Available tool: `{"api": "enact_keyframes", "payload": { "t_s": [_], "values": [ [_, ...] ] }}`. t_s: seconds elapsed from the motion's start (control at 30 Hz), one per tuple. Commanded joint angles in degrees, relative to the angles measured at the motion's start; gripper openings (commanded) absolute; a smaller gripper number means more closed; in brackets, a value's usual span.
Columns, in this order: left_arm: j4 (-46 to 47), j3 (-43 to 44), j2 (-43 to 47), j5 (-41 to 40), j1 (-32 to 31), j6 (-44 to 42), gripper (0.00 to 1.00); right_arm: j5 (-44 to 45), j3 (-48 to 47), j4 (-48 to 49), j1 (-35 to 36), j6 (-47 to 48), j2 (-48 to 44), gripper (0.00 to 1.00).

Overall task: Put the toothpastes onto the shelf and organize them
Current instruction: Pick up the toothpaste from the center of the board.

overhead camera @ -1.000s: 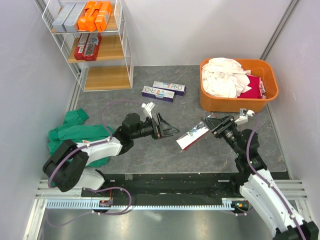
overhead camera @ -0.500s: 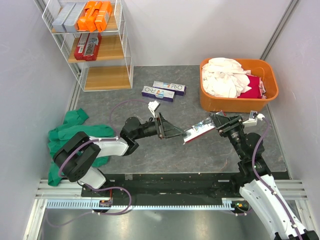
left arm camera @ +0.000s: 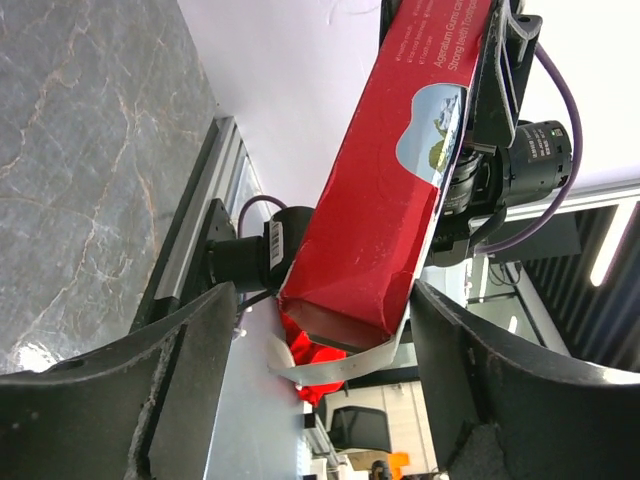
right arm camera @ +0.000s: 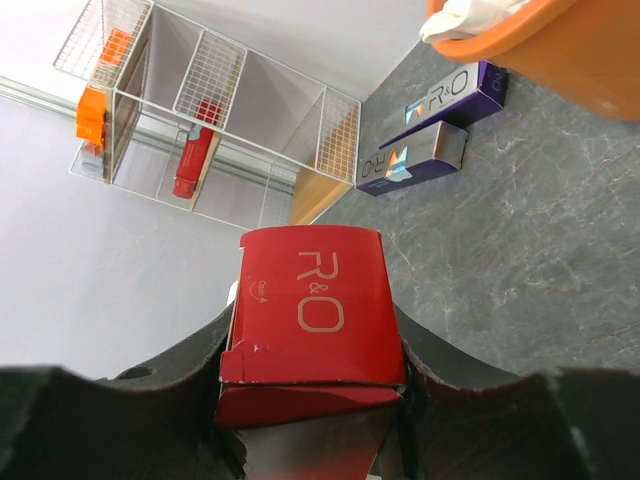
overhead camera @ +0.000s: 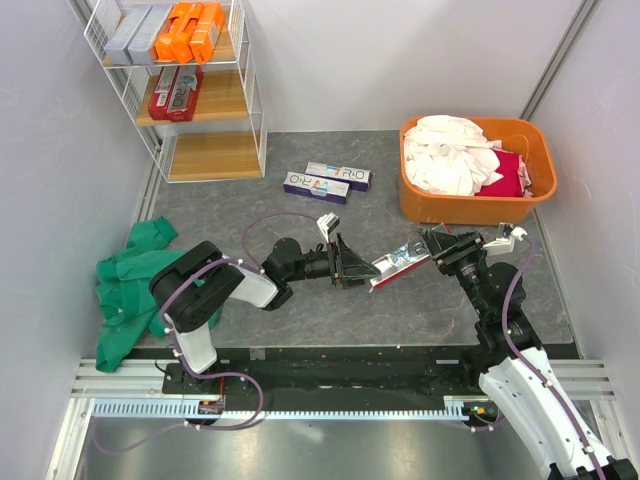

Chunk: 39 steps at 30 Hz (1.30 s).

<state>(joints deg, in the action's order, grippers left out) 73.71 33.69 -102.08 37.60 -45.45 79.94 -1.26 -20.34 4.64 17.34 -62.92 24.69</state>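
My right gripper (overhead camera: 432,246) is shut on one end of a red toothpaste carton (overhead camera: 388,267) with a silver panel and holds it above the table, tilted. My left gripper (overhead camera: 347,266) is open, and the carton's free end lies between its jaws without touching them. In the left wrist view the carton (left arm camera: 390,180) hangs between the fingers (left arm camera: 150,400). In the right wrist view the carton (right arm camera: 310,310) shows "R&O". Two white/purple cartons (overhead camera: 318,186) (overhead camera: 340,176) lie on the table. The shelf (overhead camera: 252,110) holds silver-grey (overhead camera: 135,30), orange (overhead camera: 190,28) and red (overhead camera: 175,92) cartons.
An orange tub (overhead camera: 520,205) of laundry stands at the back right. A green cloth (overhead camera: 140,268) lies on the table at the left, by the left arm. The shelf's bottom board (overhead camera: 215,155) is bare. Walls close in both sides.
My left gripper has moved right, so its open jaws now straddle the carton's free end. My right gripper has shifted the carton slightly and stayed shut on it.
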Motion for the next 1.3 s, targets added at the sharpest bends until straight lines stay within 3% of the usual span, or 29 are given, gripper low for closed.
{"api": "enact_keyframes", "payload": {
  "t_s": [0.0, 0.17, 0.4, 0.67, 1.27],
  "values": [
    [13.65, 1.55, -1.37, 0.01, -2.01, 3.38, 0.75, -0.15, -2.6, 4.85, 0.15, -1.95, -0.43, 0.35],
    [12.33, 1.29, -0.13, -0.6, -2.27, 2.5, 0.71, -0.15, -2.16, 4.85, 0.15, -2.21, -0.17, 0.37],
    [12.33, 1.9, -0.48, -0.42, -2.27, 2.5, 0.45, -0.94, -1.37, 4.85, 0.15, -2.74, 1.15, 0.42],
    [15.05, 1.82, -1.63, -1.04, -1.48, 3.82, 0.43, -2.08, -1.2, 3.97, 0.23, -2.91, 4.13, 0.63],
    [14.27, -6.88, 6.63, 2.12, 11.61, 3.73, 0.42, -3.4, -1.2, 3.53, 0.15, -2.21, 7.13, 0.83]
  ]
}}
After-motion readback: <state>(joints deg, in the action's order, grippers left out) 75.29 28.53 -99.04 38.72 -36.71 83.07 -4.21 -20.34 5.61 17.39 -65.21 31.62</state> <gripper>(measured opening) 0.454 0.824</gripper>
